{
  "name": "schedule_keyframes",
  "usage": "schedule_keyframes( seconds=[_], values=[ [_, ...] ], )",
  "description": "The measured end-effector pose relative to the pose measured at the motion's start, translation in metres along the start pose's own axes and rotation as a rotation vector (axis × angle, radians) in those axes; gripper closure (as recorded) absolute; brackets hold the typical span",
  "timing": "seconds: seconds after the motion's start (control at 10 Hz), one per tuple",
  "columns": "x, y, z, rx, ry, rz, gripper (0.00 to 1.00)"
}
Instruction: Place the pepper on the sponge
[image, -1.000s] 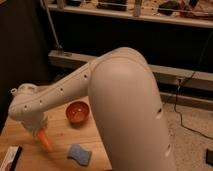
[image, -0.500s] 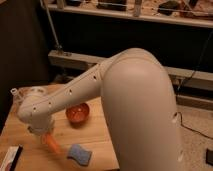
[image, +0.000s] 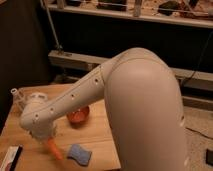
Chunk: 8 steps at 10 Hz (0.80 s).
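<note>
A slim, tapered orange pepper (image: 53, 149) is being held by the gripper (image: 46, 138) over the front left part of a pale wooden table (image: 102, 137). The gripper is being carried at the end of a bulky white arm (image: 142, 105), which is filling much of the view and is being stretched down and to the left across the table. The jaws are being pressed shut on the upper end of the pepper, although the fingers themselves are being hidden by the rounded white wrist. The pepper is being presented at a tilt, with its pointed end directed downward and to the right. Whether that tip is touching the table surface cannot be told.

A small blue-grey sponge (image: 79, 153), soft-looking and with rounded corners, is being seen lying flat on the table just beside the pepper's tip, to its right and near the front edge. The pepper and the sponge are being separated by a narrow strip of bare wood, so the pepper is not yet resting on the sponge.

A round orange-red bowl (image: 78, 117) is being partly covered by the forearm, behind the sponge. A flat white packet (image: 11, 159) with dark and red markings is being cut off by the lower left corner. A small white cup-like object (image: 17, 97) is being shown at the table's far left, behind the wrist.
</note>
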Motion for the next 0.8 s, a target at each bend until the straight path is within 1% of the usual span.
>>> schedule_keyframes(
  seconds=[0.2,0.4,0.6,0.7,0.8],
  values=[
    [0.007,0.000,0.002,0.002,0.008,0.002,0.80],
    [0.020,-0.003,0.002,0.008,0.053,0.008,0.80],
    [0.036,-0.006,-0.001,0.019,0.148,-0.010,0.80],
    [0.038,-0.006,-0.003,0.023,0.186,-0.022,0.80],
    [0.038,-0.006,-0.005,0.026,0.213,-0.031,0.80]
  ],
)
